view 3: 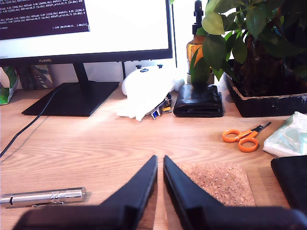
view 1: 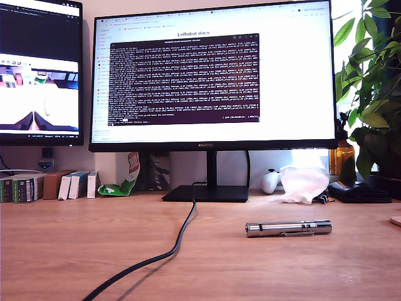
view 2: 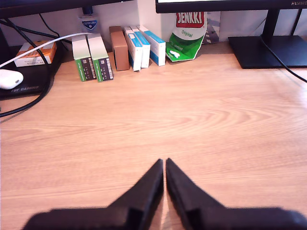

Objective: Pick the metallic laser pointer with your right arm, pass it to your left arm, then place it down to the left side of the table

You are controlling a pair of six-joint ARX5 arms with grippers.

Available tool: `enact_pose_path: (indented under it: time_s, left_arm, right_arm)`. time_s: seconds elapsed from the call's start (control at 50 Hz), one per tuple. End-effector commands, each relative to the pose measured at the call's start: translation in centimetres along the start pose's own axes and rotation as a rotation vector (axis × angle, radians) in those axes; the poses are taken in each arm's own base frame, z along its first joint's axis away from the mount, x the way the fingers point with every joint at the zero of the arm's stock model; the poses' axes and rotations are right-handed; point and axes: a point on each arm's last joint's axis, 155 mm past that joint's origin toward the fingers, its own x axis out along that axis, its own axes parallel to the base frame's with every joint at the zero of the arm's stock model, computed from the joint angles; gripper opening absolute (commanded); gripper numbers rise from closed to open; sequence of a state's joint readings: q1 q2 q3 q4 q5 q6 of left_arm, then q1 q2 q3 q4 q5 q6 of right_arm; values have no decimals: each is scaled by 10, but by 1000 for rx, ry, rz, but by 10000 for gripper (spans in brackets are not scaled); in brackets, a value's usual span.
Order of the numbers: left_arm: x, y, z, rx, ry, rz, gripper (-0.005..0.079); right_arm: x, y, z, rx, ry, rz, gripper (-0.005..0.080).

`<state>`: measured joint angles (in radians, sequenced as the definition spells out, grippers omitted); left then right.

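Pointer [view 1: 289, 228] lies flat on the table [view 1: 75, 244], toward the exterior view's right, near the black cable [view 1: 178, 238]. My first gripper [view 2: 164, 162] and my second gripper [view 3: 159, 159] both have jaws nearly together, holding nothing. Pointer [view 3: 44, 197] sits beside my second gripper, untouched.

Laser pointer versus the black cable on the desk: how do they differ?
The laser pointer is short, rigid, shiny silver; the black cable is long, matte and curving. The pointer lies crosswise toward the exterior view's right; the cable runs from the monitor stand toward the camera. Both rest on the table, untouched.
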<state>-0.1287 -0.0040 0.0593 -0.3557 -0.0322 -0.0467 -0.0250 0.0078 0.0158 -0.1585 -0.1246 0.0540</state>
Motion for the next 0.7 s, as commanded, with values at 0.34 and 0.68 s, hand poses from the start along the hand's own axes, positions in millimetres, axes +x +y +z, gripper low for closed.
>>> enact_pose_path:
  time_s: [0.34,0.68]
  left_arm:
    - [3,1,-14,-5,30,2,-21]
    - [3,-2,-2,-10,-16,-11,-21]
  right_arm:
    - [1,-1,-1,-2,-4,-2,-11]
    - [0,7,14,-7,-63,39,-11]
